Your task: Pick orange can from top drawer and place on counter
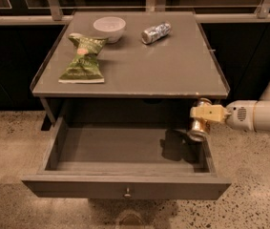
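I see a dim, warm scene lit from above: the counter [172, 66] catches a soft sheen, while the back of the top drawer [125, 149] lies in shade. At centre right the gripper [202, 113], clamped on the orange can [197, 130], casts a dark shadow leftward onto the drawer floor. The frame's upper corners are nearly black.

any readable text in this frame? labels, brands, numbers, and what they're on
Nothing can be read.
Chip bag: printed, too blurred to read.
Silver can: blue pattern, too blurred to read.
Orange can, gripped by the pincer above the drawer's right side: markings unreadable.
Bowl, counter, drawer: no marks seen.
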You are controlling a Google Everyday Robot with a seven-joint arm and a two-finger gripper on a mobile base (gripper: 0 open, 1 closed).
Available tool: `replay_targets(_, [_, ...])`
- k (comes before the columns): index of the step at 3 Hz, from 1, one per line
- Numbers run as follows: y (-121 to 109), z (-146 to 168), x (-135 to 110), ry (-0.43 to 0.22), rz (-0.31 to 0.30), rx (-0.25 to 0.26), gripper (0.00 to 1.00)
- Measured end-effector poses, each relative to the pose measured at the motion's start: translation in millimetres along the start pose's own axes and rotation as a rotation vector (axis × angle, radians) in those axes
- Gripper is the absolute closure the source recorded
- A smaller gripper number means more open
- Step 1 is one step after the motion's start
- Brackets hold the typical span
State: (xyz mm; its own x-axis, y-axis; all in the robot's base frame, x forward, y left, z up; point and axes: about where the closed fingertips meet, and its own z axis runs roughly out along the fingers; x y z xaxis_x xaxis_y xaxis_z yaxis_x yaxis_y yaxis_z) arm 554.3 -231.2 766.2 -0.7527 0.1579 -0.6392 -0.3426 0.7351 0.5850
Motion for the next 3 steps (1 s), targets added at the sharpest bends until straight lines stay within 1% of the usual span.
replay_targets(1, [0.1, 0.0, 0.0, 0.0, 0.0, 0.0, 1.0])
replay_targets(2, [12.0, -6.5, 8.3, 0.014, -0.018, 0.007, 1.0])
replay_targets(3, [36.2, -22.0, 12.9, -0.008, -0.046, 0.003, 1.0])
